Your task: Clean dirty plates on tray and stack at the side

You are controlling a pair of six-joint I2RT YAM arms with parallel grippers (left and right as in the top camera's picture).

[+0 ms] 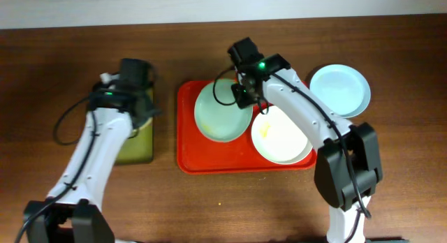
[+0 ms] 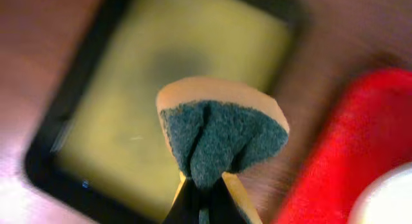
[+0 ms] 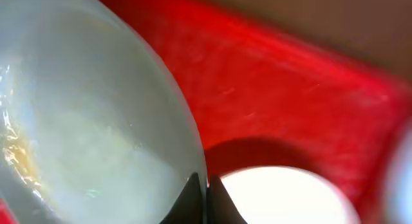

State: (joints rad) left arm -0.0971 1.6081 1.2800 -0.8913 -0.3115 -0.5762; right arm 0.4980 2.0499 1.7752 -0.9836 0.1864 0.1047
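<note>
Red plastic with rounded corners and a raised rim, the tray point(image 1: 188, 156) sits in the middle of the brown wooden worktop point(image 1: 56, 61), its long axis running left to right in the overhead view. One plate rests within it and another is held above it. The pale mint green plate point(image 1: 218, 116) is above the tray's left half; in the right wrist view its glossy bowl point(image 3: 84, 121) shows faint yellowish streaks. The white plate point(image 1: 286, 142) lies in the right half and carries a small yellow smear left of its centre. The rims of these two plates look to meet or overlap near the tray's middle in the overhead view. The third plate, pale blue-white point(image 1: 339, 89), lies flat on the worktop just beyond the tray's far right corner and looks unmarked.

The right arm point(image 1: 307, 114) reaches across the white plate, and its jaws are pinched on the mint plate's right rim. The right wrist view shows the dark tips closed over that edge, with bare red tray point(image 3: 277, 102) and the white plate point(image 3: 277, 195) behind. The plate is raised off the tray.

The left arm point(image 1: 98, 142) hangs above a smaller olive-green tray with a black rim point(image 1: 136, 149), well left of the red one. Its jaws squeeze a sponge point(image 2: 219, 137), folding it so the dark green scouring face bulges outward inside its yellow backing.
</note>
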